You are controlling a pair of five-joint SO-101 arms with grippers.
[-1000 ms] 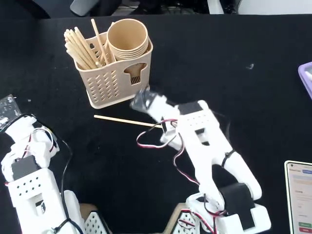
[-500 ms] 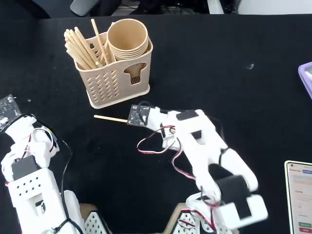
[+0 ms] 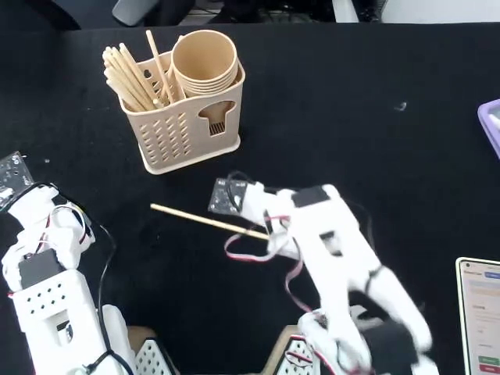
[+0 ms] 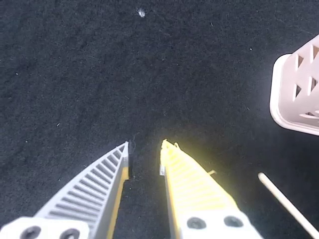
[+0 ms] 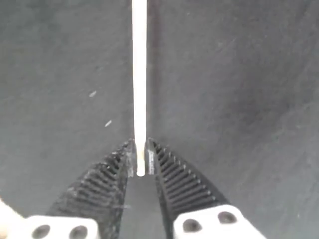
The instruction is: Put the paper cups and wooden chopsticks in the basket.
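The beige basket [image 3: 187,129] stands at the back left, holding a stack of paper cups [image 3: 205,61] and several wooden chopsticks [image 3: 133,76]. One loose chopstick [image 3: 199,219] lies slanted on the black table in front of the basket. My right gripper [image 3: 264,232] is shut on its near end, and in the right wrist view the chopstick [image 5: 139,74] runs straight out from between the right gripper [image 5: 141,160] tips. My left gripper [image 4: 144,147] hovers low over bare cloth, slightly open with nothing in it. The basket's corner [image 4: 296,94] and the loose chopstick's tip [image 4: 284,199] show beyond it.
The left arm [image 3: 43,258] sits at the front left corner. A phone [image 3: 478,312] lies at the front right edge and a purple object [image 3: 491,121] at the right edge. Black cloth covers the table [image 3: 375,117].
The right gripper came down onto the loose chopstick and shut on its near end. The chopstick then shifted toward the front and tilted as the arm drew back. The left arm stayed still.
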